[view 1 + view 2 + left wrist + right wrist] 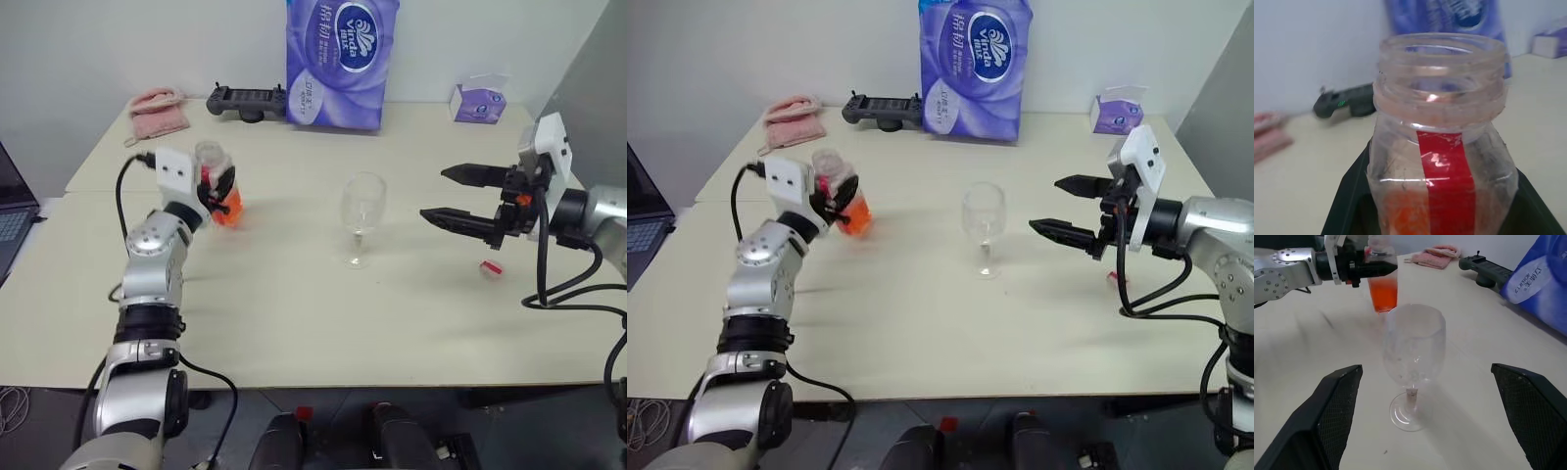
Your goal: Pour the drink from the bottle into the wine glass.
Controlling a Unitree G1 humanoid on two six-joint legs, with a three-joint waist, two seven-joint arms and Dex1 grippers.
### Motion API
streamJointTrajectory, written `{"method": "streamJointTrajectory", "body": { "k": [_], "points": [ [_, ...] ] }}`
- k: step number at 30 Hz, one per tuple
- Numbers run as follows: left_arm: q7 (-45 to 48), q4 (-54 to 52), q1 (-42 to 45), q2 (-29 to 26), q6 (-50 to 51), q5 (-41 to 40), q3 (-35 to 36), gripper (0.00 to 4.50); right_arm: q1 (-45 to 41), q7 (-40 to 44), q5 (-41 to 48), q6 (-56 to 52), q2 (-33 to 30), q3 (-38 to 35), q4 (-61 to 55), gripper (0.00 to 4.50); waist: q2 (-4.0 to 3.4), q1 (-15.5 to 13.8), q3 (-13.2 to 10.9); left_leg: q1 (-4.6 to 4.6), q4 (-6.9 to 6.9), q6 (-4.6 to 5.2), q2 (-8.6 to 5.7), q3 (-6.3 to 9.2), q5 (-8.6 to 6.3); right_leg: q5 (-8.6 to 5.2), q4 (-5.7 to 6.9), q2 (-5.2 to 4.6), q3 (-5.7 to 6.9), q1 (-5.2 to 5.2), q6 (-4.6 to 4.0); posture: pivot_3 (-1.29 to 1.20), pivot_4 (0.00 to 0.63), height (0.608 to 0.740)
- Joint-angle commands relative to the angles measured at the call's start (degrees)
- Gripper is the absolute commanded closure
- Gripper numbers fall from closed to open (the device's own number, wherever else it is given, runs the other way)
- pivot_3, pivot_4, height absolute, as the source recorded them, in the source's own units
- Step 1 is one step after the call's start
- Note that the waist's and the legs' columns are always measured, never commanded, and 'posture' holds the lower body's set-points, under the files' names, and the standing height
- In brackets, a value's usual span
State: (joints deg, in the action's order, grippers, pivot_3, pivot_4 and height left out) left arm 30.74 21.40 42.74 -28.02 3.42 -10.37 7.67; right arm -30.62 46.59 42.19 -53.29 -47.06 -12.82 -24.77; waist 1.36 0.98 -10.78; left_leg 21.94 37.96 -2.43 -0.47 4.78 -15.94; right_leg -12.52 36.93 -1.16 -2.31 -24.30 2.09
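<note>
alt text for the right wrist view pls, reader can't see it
An empty wine glass stands upright on a pale table, framed between the right gripper's two open black fingers. Behind it, the left gripper holds an uncapped bottle part full of orange-red drink; a pink cloth, black controller and purple pack lie beyond.

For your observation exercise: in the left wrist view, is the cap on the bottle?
No. The bottle shows an open threaded mouth with no cap on it, gripped by the left gripper.

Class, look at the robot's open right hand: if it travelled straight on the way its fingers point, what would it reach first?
Probably the wine glass, which stands centred between the right hand's fingers; depth is uncertain.
</note>
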Motion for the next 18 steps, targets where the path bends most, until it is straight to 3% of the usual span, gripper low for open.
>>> {"method": "streamJointTrajectory", "body": {
  "k": [1, 8, 18],
  "points": [
    [7.0, -7.4, 5.3, -1.5, -1.1, 0.9, -5.3, 2.77, 5.3, -3.1, 5.4, -2.5, 0.2, -4.5, -9.4, 0.0, 0.0, -0.5, 0.0, 0.02, -0.01, 0.0, -0.01, 0.01, 0.0, 0.0, -0.01, -0.04, 0.0, 0.0, 0.02, 0.0, 0.15, 0.74],
    [11.8, -4.4, 13.0, -0.1, -6.7, 6.5, -12.9, 2.78, 4.7, -9.2, 7.3, -3.5, 0.5, -2.5, -12.1, 0.0, 0.0, -0.4, 0.0, -0.14, 0.05, 0.02, -0.03, -0.21, 0.02, -0.14, -0.01, 0.13, -0.14, 0.02, 0.29, 0.0, 0.15, 0.74],
    [11.3, -1.6, 13.5, -0.7, -18.0, 16.0, -18.0, 2.78, 0.0, -15.4, 7.0, -4.2, 2.1, 0.5, -11.1, 0.0, 0.0, 0.5, 0.0, -0.09, 0.04, 0.04, 0.0, -0.15, 0.02, 0.03, 0.04, 0.17, -0.14, 0.0, 0.02, 0.0, 0.15, 0.74]
  ]
}}
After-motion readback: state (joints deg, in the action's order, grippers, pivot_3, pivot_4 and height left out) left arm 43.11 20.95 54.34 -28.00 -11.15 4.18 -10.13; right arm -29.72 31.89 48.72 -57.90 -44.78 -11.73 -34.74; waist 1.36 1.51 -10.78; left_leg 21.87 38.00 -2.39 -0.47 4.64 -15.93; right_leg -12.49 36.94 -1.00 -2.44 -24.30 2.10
